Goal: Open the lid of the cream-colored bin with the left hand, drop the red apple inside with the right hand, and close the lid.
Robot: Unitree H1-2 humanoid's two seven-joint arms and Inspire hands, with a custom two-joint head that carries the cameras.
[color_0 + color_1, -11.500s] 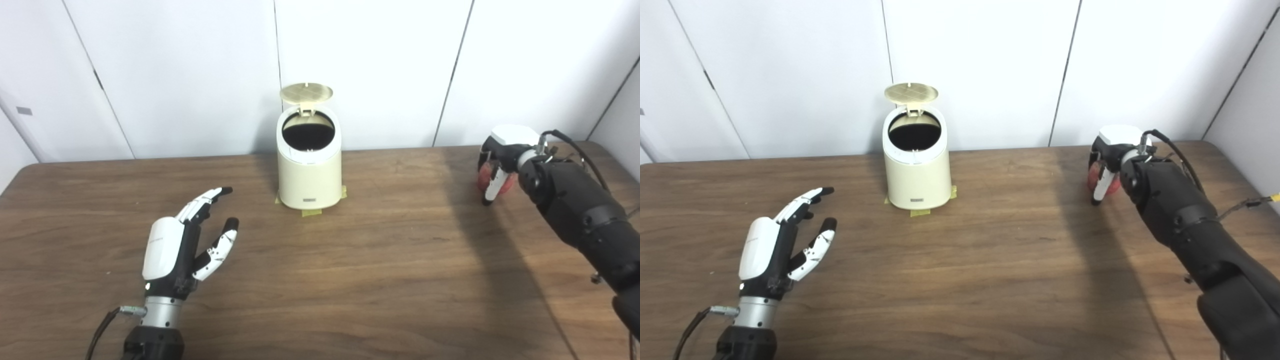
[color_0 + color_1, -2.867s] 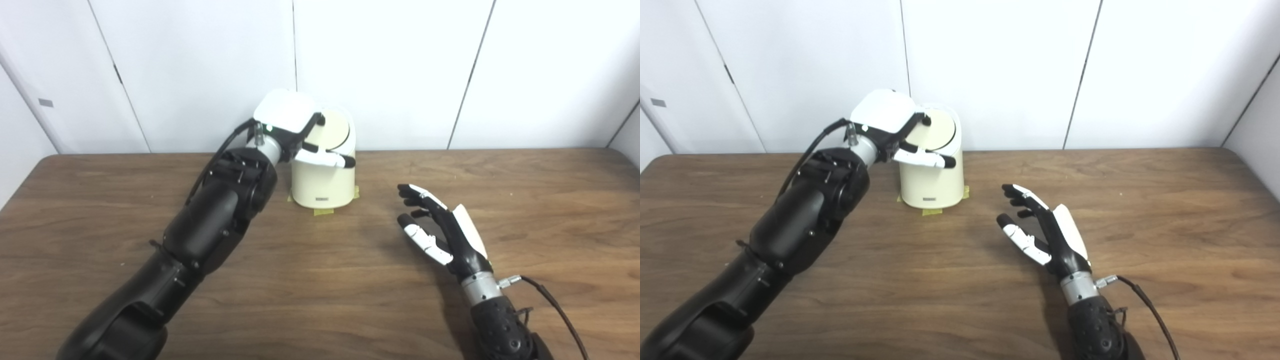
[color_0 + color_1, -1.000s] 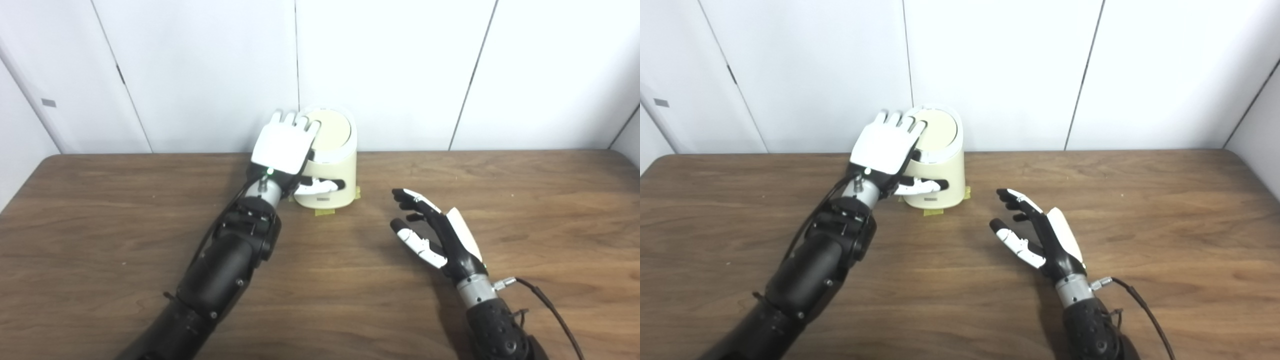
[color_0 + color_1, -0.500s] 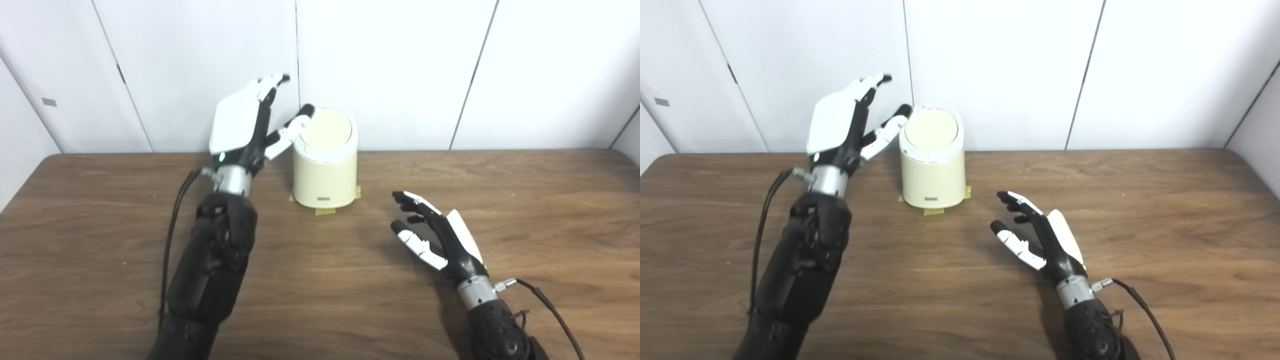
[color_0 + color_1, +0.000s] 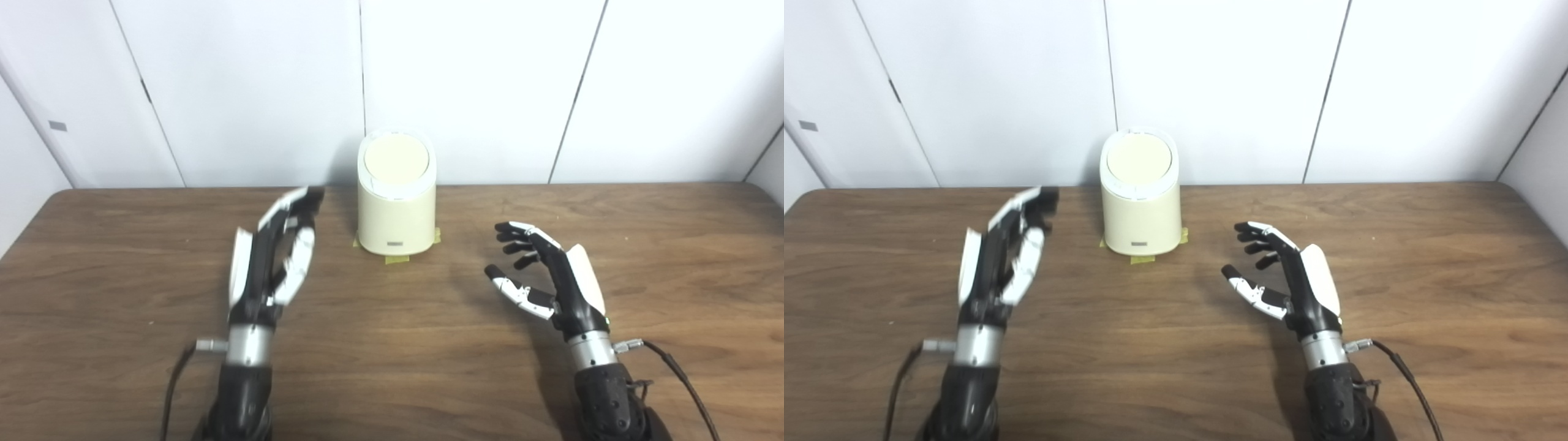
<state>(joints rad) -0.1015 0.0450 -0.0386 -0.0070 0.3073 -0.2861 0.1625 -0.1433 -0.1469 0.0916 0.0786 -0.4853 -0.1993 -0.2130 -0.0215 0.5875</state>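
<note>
You have a long dark-brown wood-grain table [image 5: 392, 367] in front of a wall of white panels [image 5: 245, 86], and on it, near the far edge and a little left of centre, stands the cream-colored cylindrical plastic bin [image 5: 397, 214], upright over scraps of yellow tape [image 5: 392, 258]. Its long axis runs vertically, and its slanted top faces you, with the small label at its foot turned your way too. The round beige lid [image 5: 395, 161] lies flat in its rim, closed. No red apple shows anywhere on the table or in either hand, so, judging from that and the shut lid, the apple is most likely inside and the task looks finished; you cannot confirm it, since the bin's inside is hidden. Nothing seems left but to bring the arms to rest. Your left hand [image 5: 272, 257] is raised edge-on above the table, near the bin's left side but apart from it, fingers curled in and holding nothing. Your right hand [image 5: 548, 278] is to the bin's right and nearer you, fingers loosely curled apart, palm toward the centre, also empty.
</note>
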